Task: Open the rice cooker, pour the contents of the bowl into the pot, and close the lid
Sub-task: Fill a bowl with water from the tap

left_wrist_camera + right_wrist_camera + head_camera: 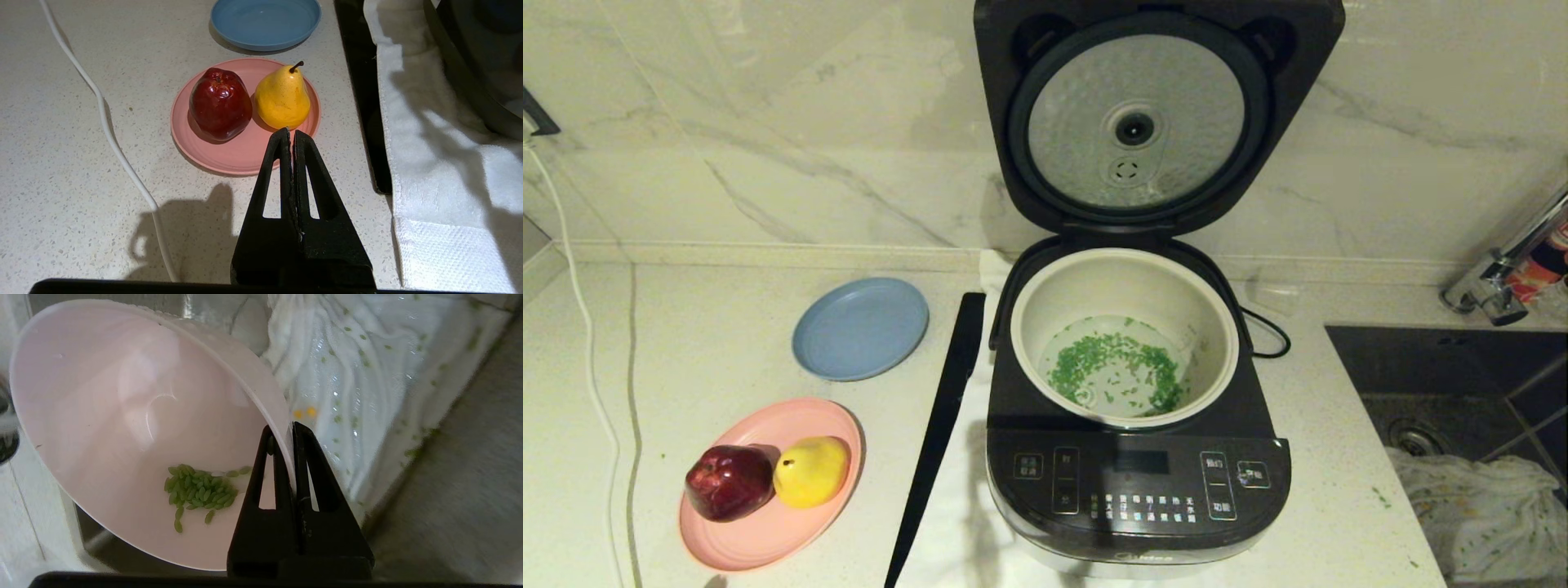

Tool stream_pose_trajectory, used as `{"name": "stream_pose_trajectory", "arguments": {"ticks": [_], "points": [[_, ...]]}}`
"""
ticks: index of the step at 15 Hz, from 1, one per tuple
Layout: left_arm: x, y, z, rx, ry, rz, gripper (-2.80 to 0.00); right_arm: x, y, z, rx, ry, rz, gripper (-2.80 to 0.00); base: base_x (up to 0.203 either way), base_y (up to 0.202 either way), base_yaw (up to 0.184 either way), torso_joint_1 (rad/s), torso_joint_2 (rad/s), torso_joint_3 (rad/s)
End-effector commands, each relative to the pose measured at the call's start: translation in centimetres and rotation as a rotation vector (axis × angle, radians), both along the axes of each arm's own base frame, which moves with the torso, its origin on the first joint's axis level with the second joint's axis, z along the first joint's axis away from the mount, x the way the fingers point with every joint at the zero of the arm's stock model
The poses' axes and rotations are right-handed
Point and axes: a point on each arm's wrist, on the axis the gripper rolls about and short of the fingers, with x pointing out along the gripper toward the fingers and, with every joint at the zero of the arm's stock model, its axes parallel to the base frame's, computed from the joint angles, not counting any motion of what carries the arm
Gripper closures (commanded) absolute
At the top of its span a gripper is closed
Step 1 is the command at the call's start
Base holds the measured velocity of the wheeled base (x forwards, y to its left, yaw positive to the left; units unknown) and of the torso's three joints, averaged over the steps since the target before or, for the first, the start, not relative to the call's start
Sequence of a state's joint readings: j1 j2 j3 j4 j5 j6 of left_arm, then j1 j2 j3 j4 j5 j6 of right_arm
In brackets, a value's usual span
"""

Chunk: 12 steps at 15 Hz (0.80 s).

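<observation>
Right gripper (291, 430) pinching rim of tilted pink bowl (135, 416), few green contents (200, 492) clinging inside, over sink cloth (367, 375). Rice cooker (1135, 482) left, lid (1156, 114) raised. Best set bowl down gently before closing. Left gripper (291, 136) parked, closed, empty.

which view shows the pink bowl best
The right wrist view: the bowl fills it, right gripper shut on its rim, a few green grains left inside. The head and left wrist views do not show it.
</observation>
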<state>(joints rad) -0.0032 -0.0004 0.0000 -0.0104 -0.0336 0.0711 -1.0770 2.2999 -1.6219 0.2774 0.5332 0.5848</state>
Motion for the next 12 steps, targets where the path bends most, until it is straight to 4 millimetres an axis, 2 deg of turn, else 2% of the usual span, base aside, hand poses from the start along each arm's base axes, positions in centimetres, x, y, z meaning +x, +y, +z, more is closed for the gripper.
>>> {"name": "stream_pose_trajectory", "arguments": {"ticks": [1, 7, 12], "points": [[0.0, 0.0, -0.1, 0.001, 0.005, 0.000, 0.00, 1.7, -0.1, -1.3, 0.018, 0.009, 0.018, 0.00, 0.000, 0.000, 0.000, 0.000, 0.00, 0.000], [0.0, 0.0, -0.1, 0.001, 0.005, 0.000, 0.00, 4.8, -0.3, -1.0, -0.006, -0.016, 0.027, 0.00, 0.000, 0.000, 0.000, 0.000, 0.00, 0.000], [0.0, 0.0, -0.1, 0.001, 0.005, 0.000, 0.00, 6.3, -1.1, -1.4, -0.028, -0.021, 0.002, 0.00, 0.000, 0.000, 0.000, 0.000, 0.00, 0.000]]}}
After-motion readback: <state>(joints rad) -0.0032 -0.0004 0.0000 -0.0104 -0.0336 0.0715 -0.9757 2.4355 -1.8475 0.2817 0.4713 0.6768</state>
